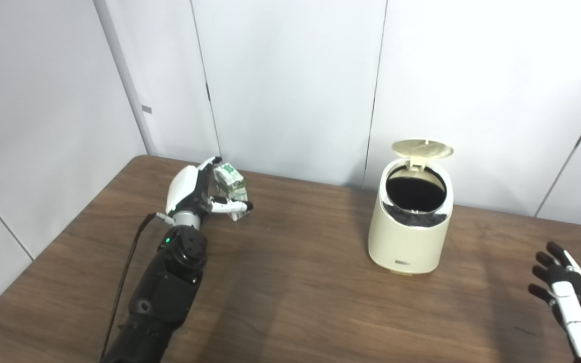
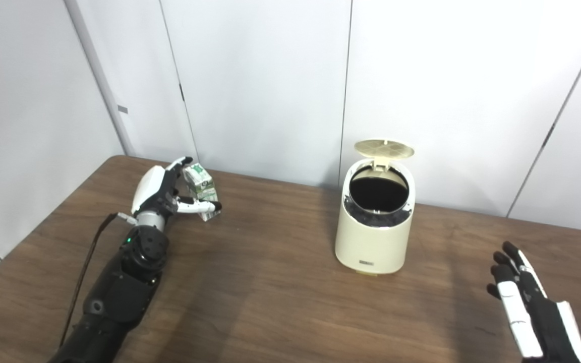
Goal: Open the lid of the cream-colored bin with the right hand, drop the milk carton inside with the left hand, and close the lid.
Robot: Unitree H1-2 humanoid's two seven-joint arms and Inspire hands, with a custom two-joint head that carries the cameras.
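1. The left hand [image 1: 194, 194] is closing on the milk carton [image 1: 231, 184], its fingers [image 1: 230, 205] still open around the carton, well to the left of the cream-colored bin [image 1: 411, 222] on the table [image 1: 290, 292].
2. The lid [image 1: 422, 148] is standing upright behind the bin's dark mouth, so the step in hand appears to be grasping the carton with the left hand.
3. To do it well, the fingers should be closing firmly around the carton before lifting it.
4. The right hand [image 2: 532, 302] is waiting raised above the table, right of the bin, fingers spread, holding nothing.
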